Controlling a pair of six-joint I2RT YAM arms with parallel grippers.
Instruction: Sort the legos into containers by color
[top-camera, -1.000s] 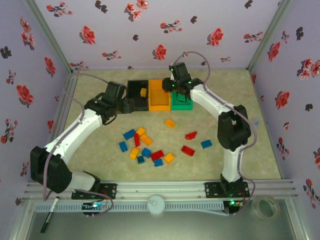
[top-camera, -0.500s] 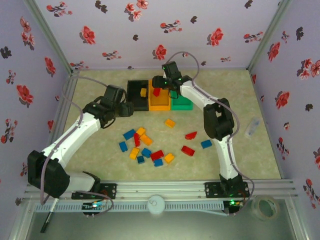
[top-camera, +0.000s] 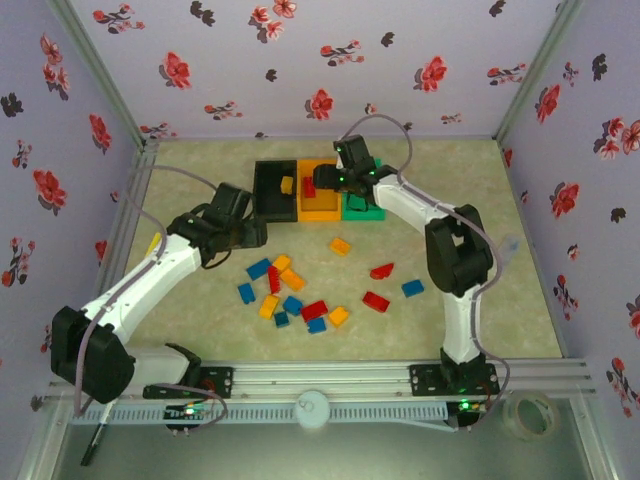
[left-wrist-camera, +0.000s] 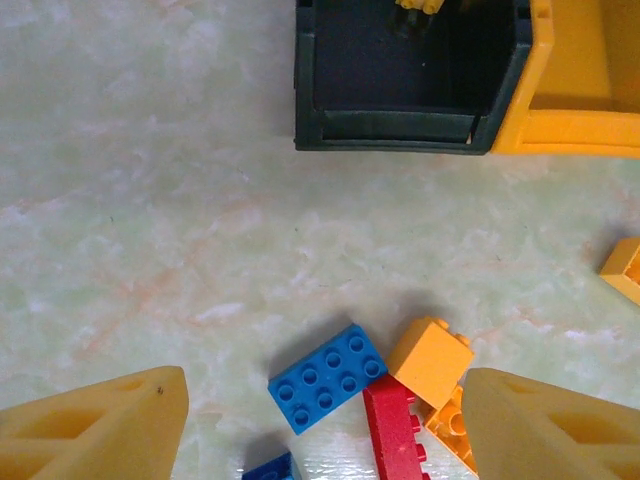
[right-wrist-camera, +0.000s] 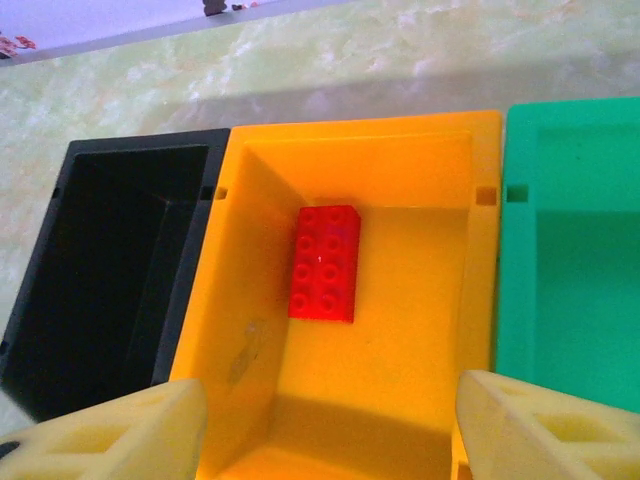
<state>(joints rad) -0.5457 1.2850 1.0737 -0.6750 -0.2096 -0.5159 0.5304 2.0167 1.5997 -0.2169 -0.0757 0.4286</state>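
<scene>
The left fingers (left-wrist-camera: 110, 430) stand apart with nothing between them, hovering over the tabletop (left-wrist-camera: 150, 200). Just ahead of them, inside the gap and about midway across it, a blue lego (left-wrist-camera: 328, 378) lies flat, studs up. Its long axis runs aslant across the gap, the near end toward the left-hand finger and the far end toward the right. I judge the wrist needs a turn before the fingers can close on its long sides. An orange lego (left-wrist-camera: 430, 358) touches its far end. A loose red lego (left-wrist-camera: 395, 430) lies against its near right side, and either one could be caught in the squeeze. Farther ahead, side by side, sit the black bin (left-wrist-camera: 400, 75) and the orange bin (left-wrist-camera: 585, 90).

The right fingers (right-wrist-camera: 120, 440) are also spread and hold nothing. Ahead of and below them, about midway across the gap, a binned red lego (right-wrist-camera: 324, 262) rests on the orange bin's floor. Its long axis points away from the fingers, and it touches neither. The green bin (right-wrist-camera: 570, 250) lies out past the right-hand finger. The left arm is nearer the pile.
</scene>
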